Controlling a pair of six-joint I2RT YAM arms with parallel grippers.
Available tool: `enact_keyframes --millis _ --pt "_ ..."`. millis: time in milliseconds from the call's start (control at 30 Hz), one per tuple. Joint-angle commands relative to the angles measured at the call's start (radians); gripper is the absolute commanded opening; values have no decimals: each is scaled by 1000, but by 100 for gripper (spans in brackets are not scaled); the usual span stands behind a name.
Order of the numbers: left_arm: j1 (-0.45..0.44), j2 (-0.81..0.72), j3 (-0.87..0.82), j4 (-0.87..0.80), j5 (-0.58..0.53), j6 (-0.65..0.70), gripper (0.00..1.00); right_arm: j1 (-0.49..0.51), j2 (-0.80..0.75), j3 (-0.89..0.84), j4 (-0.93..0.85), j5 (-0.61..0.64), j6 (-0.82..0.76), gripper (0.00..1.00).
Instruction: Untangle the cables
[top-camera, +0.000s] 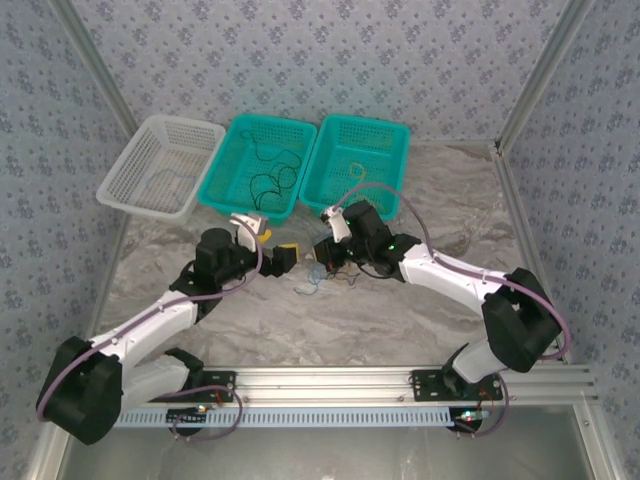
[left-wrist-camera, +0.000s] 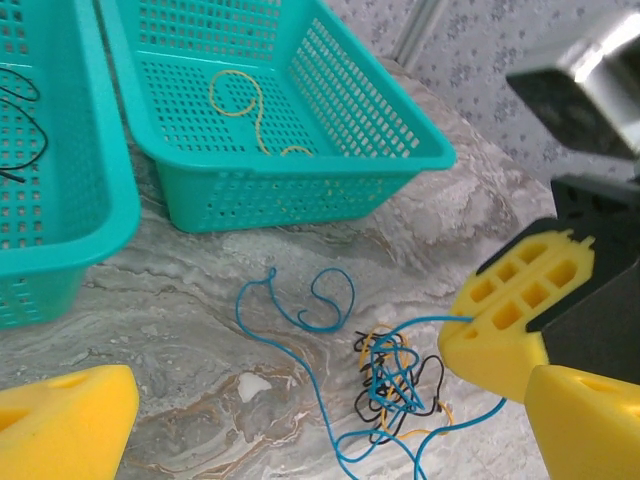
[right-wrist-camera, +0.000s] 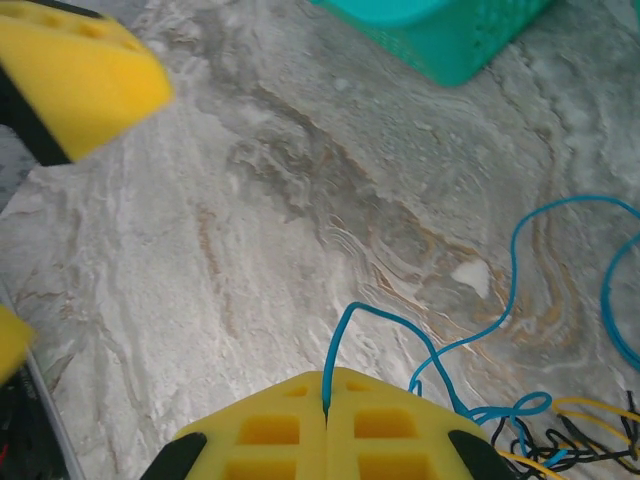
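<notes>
The right gripper (right-wrist-camera: 327, 388) was clamped shut on one end of the blue cable (right-wrist-camera: 513, 262). From the jaws, in its wrist view, the cord ran off toward 3 o'clock into the small tangle of cables (left-wrist-camera: 395, 385) on the table (right-wrist-camera: 250, 200). The left gripper (left-wrist-camera: 330, 405) stood wide open and empty, with the knot just ahead of it at about 1 o'clock. Black and yellow strands seemed wound around the blue, though the weave was too fine to read.

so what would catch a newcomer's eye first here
The tangle of blue, black and yellow cables on the table, between the hands. The right hand is shut on a blue cable, the left hand open. Two teal baskets and a white basket line the far edge.
</notes>
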Motion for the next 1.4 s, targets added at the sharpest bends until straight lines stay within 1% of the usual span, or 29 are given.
enact_keyframes --millis 0,167,233,300,367,467,600,767,833,933,967,1067,1133,1267,1367 --pt "-4 8 -17 75 61 50 99 8 -34 36 25 -37 -31 0" --pt "-4 -11 -48 109 228 43 99 8 -54 43 9 0 -2 0" --pt "-6 -18 -56 103 265 40 99 4 -55 52 -5 37 49 0" --pt "-20 -19 -67 81 238 50 98 1 -51 75 -30 69 125 0" --pt "-47 -15 -81 63 158 68 97 -3 -51 80 -26 61 175 0" --pt "-85 7 -75 38 94 91 91 -7 -47 91 -48 72 229 0" --pt "-111 84 -61 115 62 68 84 -10 -42 107 -93 102 259 0" --pt "-154 219 10 163 39 45 80 -13 -33 114 -90 68 290 0" --pt "-161 278 34 180 32 36 76 -13 -35 112 -85 57 299 0" --pt "-164 334 45 249 29 -7 66 -14 -36 112 -88 51 299 0" --pt "-164 344 46 268 28 -19 63 -14 -35 109 -88 50 323 0" --pt "-165 361 61 277 29 -32 44 -14 -43 98 -73 45 341 0" --pt "-165 359 67 270 38 -31 27 -15 -51 90 -63 49 356 0" --pt "-162 325 55 272 52 -28 1 -23 -92 57 -58 118 385 10" --pt "-151 295 59 230 59 -54 0 -51 -147 -2 -7 130 403 18"
